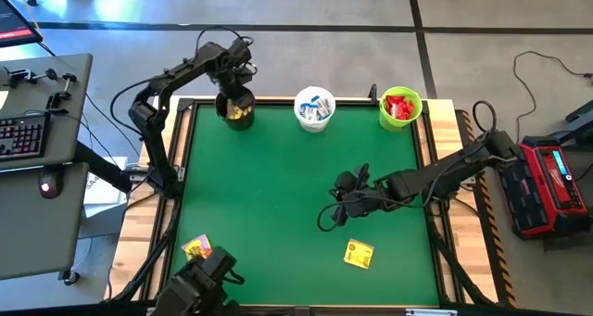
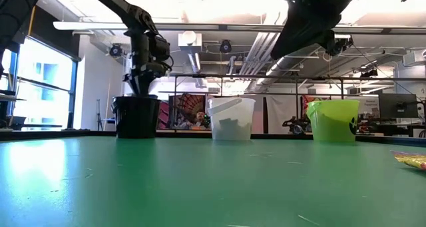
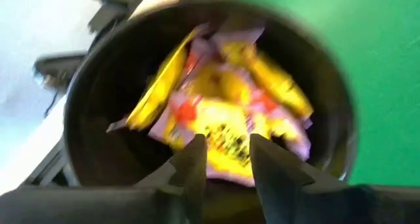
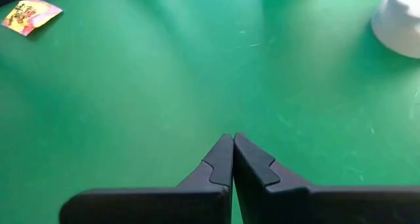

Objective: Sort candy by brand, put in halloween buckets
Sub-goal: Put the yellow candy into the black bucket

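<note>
My left gripper [image 3: 228, 159] points down into the mouth of the black bucket [image 1: 236, 109] at the mat's far left. Its fingers stand apart, and I see nothing clamped between them. Below them a heap of yellow candy packets [image 3: 223, 99] lies in that bucket. The white bucket [image 1: 314, 108] holds white-and-blue packets. The lime green bucket [image 1: 400, 107] holds red ones. My right gripper [image 4: 233, 140] hangs shut and empty above the middle of the green mat. Two yellow packets lie flat on the mat, one near the front right [image 1: 359, 253] and one at the front left [image 1: 196, 248].
The three buckets stand in a row along the mat's far edge [image 2: 231, 118]. A raised black frame [image 1: 183, 158] borders the green mat. A desk with a keyboard [image 1: 23, 135] stands off the table's left side, and a red device [image 1: 547, 182] off its right.
</note>
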`<state>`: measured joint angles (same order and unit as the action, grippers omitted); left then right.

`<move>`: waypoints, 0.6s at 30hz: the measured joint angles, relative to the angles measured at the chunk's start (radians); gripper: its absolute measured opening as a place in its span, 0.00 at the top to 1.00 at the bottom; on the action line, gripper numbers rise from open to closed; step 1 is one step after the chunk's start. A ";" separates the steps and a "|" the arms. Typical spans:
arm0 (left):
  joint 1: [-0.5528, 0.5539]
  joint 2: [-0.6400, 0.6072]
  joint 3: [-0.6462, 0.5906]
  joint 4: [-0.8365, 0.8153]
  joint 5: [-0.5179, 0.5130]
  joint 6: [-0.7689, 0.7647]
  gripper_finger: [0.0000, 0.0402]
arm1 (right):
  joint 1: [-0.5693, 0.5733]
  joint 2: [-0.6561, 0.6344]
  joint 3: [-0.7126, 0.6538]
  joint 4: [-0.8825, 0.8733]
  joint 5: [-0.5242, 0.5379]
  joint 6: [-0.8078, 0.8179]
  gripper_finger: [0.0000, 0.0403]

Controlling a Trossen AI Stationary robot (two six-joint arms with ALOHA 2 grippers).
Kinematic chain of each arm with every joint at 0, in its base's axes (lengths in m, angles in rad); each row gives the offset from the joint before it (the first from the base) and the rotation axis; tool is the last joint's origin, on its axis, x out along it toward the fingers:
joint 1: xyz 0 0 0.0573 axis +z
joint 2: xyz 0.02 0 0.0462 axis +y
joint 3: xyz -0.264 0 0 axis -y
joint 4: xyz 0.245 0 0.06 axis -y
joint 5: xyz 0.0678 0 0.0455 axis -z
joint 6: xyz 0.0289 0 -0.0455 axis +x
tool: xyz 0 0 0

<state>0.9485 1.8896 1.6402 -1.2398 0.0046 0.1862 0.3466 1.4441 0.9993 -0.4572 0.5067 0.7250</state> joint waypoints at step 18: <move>-0.167 -0.325 -0.144 0.118 0.074 -0.028 1.00 | -0.020 0.000 0.000 0.030 0.028 -0.052 1.00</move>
<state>0.7817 1.5649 1.4959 -1.1215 0.0784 0.1580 0.3266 1.4441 0.9997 -0.4271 0.5343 0.6732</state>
